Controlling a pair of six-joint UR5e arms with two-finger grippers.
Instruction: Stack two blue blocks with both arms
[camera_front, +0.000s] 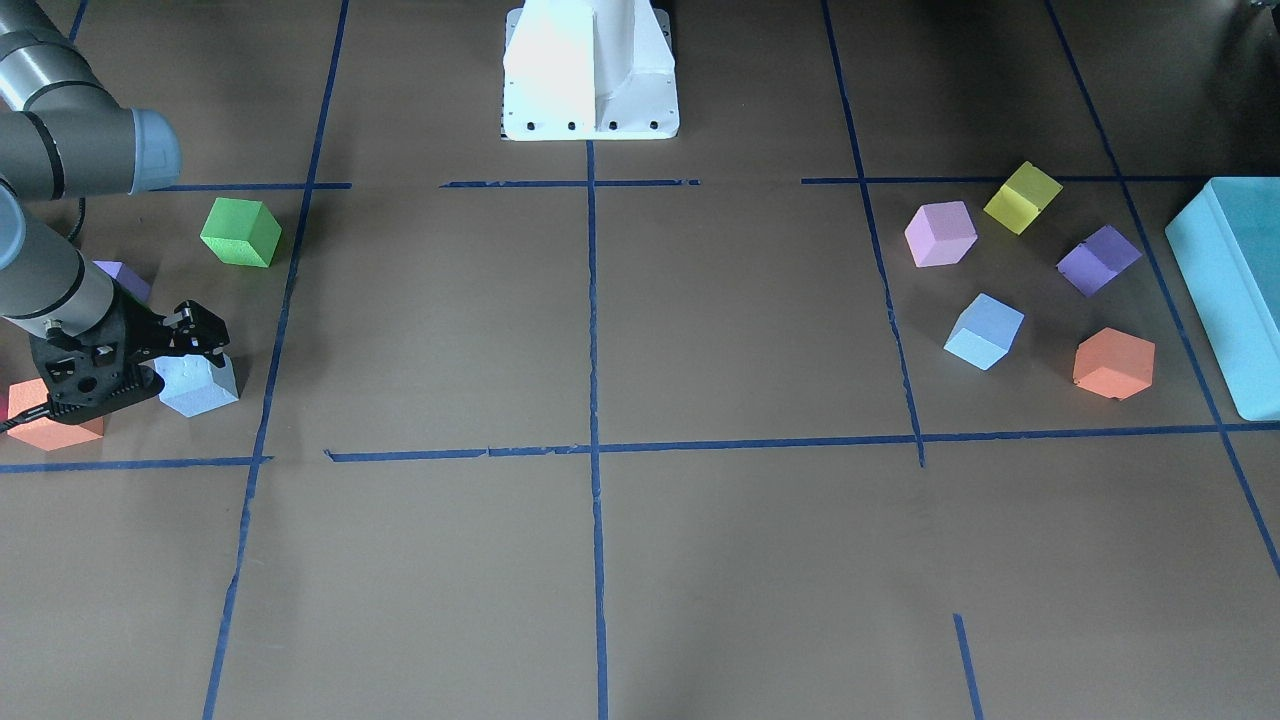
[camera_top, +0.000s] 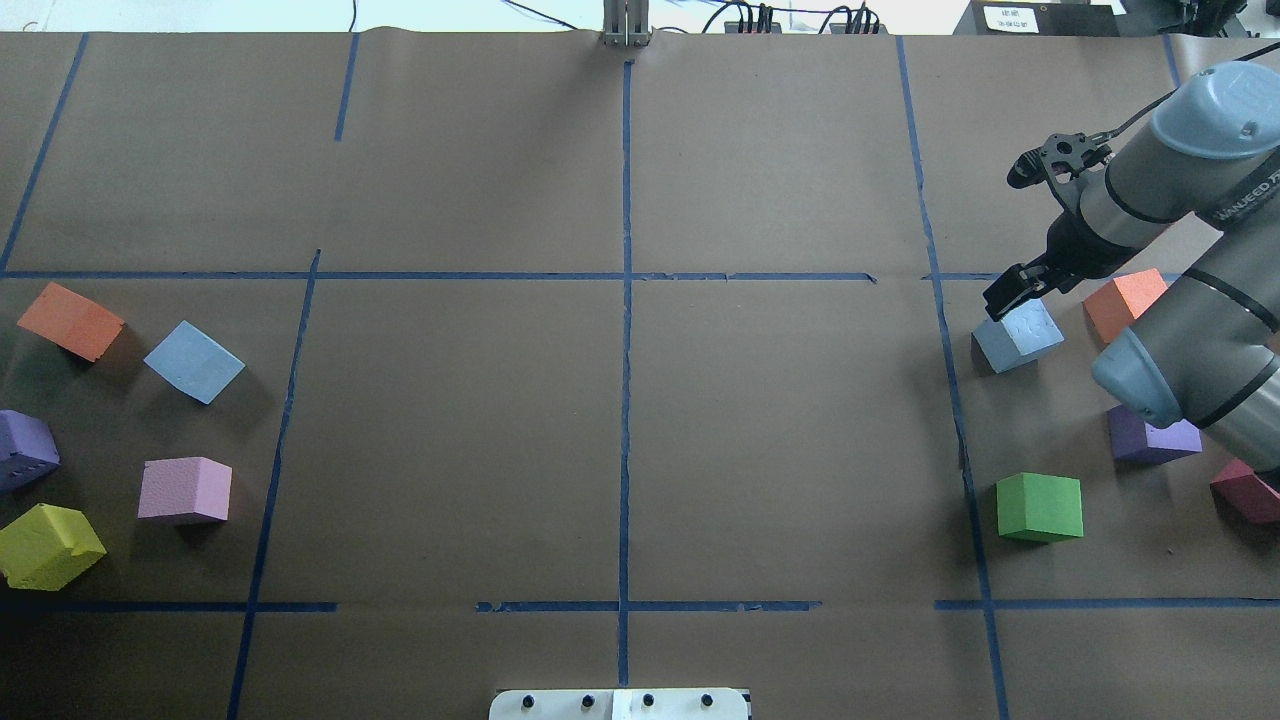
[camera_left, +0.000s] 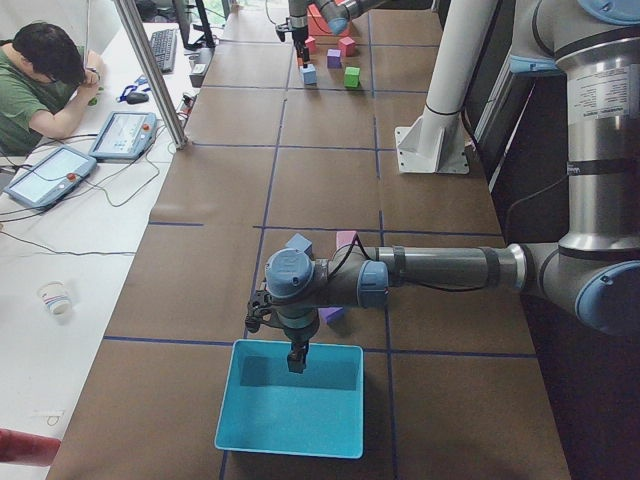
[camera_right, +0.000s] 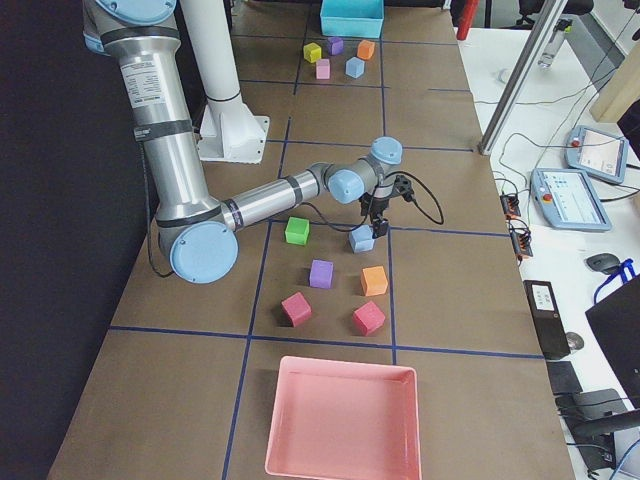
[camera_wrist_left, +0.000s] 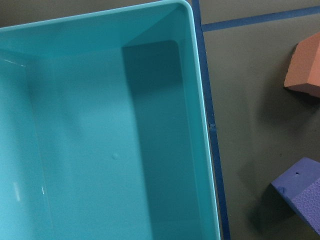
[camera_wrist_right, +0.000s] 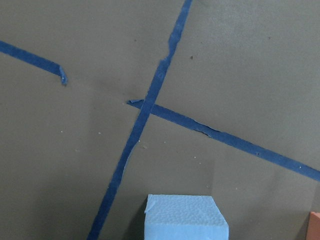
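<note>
One teal bin (camera_left: 285, 410) under left fingers (camera_left: 297, 362)

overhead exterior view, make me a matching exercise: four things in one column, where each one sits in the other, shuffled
Things:
1. green cube
2. yellow cube
3. pink cube
4. right end effector

Places:
A. tip at the right-half blue block
B. lower left of the view, by its left edge
C. right half, just right of a blue tape line
D. left half, just below the left-half blue block in the view

Pairs: 1-C, 2-B, 3-D, 4-A
</note>
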